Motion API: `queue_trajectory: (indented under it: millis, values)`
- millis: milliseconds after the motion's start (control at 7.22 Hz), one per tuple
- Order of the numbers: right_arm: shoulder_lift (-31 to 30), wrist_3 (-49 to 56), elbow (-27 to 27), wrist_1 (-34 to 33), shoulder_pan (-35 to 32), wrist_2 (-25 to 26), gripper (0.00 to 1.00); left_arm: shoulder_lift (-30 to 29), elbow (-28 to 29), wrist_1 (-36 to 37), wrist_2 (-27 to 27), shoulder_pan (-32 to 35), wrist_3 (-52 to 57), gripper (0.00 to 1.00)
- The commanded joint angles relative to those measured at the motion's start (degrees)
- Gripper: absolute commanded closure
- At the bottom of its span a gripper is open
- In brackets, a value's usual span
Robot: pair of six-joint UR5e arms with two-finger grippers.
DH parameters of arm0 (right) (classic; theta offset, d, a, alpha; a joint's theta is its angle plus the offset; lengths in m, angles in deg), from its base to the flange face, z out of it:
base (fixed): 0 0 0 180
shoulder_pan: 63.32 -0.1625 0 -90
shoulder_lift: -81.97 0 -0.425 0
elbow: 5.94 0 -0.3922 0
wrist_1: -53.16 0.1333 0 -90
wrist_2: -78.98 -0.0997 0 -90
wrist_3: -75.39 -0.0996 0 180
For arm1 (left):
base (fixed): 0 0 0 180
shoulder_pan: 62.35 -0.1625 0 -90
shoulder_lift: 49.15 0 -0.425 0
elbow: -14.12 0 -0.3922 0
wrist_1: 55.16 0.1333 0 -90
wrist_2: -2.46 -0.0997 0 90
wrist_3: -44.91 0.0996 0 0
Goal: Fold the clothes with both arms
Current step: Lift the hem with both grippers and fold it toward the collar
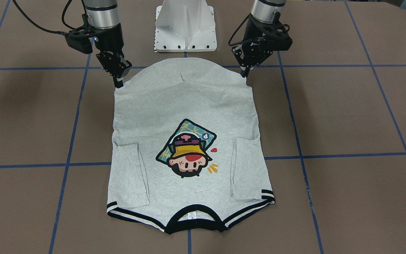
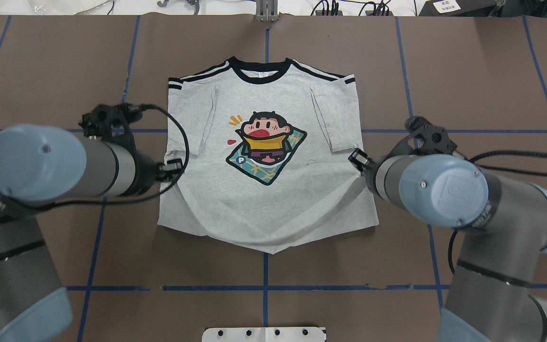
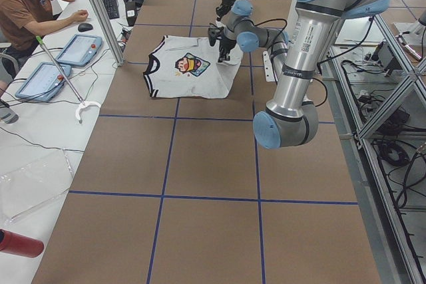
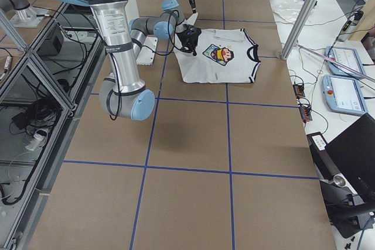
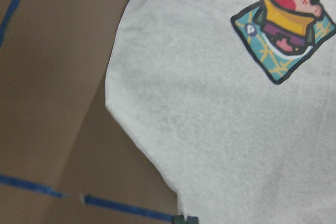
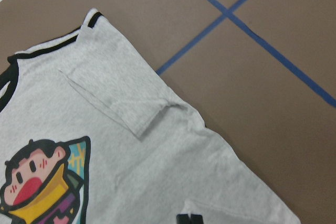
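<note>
Overhead exterior: T-shirt (image 2: 264, 209) on brown table (image 2: 468, 71) (blue-taped)

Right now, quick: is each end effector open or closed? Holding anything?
Left end effector: closed, pinching the T-shirt at its side edge near the hem.
Right end effector: closed, pinching the T-shirt at the opposite side edge.

Grey T-shirt (image 5: 210, 119) fills the right, cartoon print (image 5: 286, 30) up top. Brown table (image 5: 47, 103) left, blue tape line (image 5: 121, 207) low, left gripper (image 5: 184, 219) barely showing at the bottom edge.
</note>
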Motion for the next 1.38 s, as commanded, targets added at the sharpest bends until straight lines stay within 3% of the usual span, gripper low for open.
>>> queue_trajectory:
  millis: [0, 138, 554, 831, 1108, 1246]
  values:
    - [6.1, 10.0, -10.6, 0.3, -9.4, -2.1, 1.00, -1.8, 14.3, -12.9, 2.3, 8.8, 6.6, 1.00]
    - [10.0, 11.0, -17.8, 0.4, -11.5, -2.0, 1.00, -3.0, 19.4, -17.3, 2.3, 12.6, 8.8, 1.00]
    - [21.0, 11.6, -45.5, 19.7, -15.5, -1.9, 1.00, -7.5, 34.1, -29.4, 1.9, 14.8, 8.8, 1.00]
    - [23.1, 13.9, -51.9, 22.9, -16.2, -1.9, 1.00, -11.4, 46.1, -38.9, 0.6, 14.7, 8.8, 1.00]
    - [23.9, 13.9, -54.7, 25.9, -16.9, -1.6, 1.00, -13.4, 50.8, -42.0, -0.9, 14.6, 8.8, 1.00]
    - [23.9, 13.9, -54.8, 25.9, -17.5, -1.8, 1.00, -14.9, 53.1, -42.1, -0.9, 14.6, 8.8, 0.81]
